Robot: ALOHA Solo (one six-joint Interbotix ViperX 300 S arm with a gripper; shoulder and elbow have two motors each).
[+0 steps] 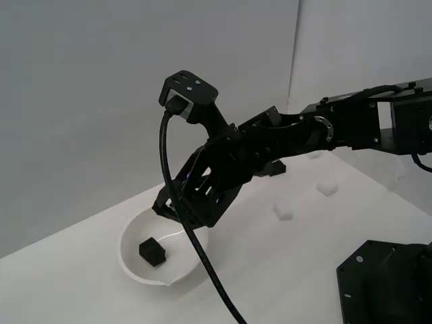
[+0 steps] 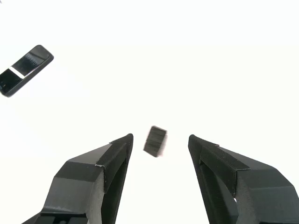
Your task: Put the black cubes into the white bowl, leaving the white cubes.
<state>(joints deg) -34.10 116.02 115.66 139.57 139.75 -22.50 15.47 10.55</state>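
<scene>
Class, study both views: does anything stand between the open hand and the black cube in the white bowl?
Nothing visible does. The open hand hangs over the white bowl; the black cube inside shows unobstructed between its fingers.

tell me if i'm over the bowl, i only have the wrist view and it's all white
Observer: yes, in the exterior view the gripper hangs over the white bowl, above its rim on the side nearer the arm.
Operator: anything in the bowl
Observer: one black cube shows inside it, near the middle.
Operator: white cubes anywhere near
Observer: two white cubes lie on the table outside the bowl, off to the exterior view's right.
</scene>
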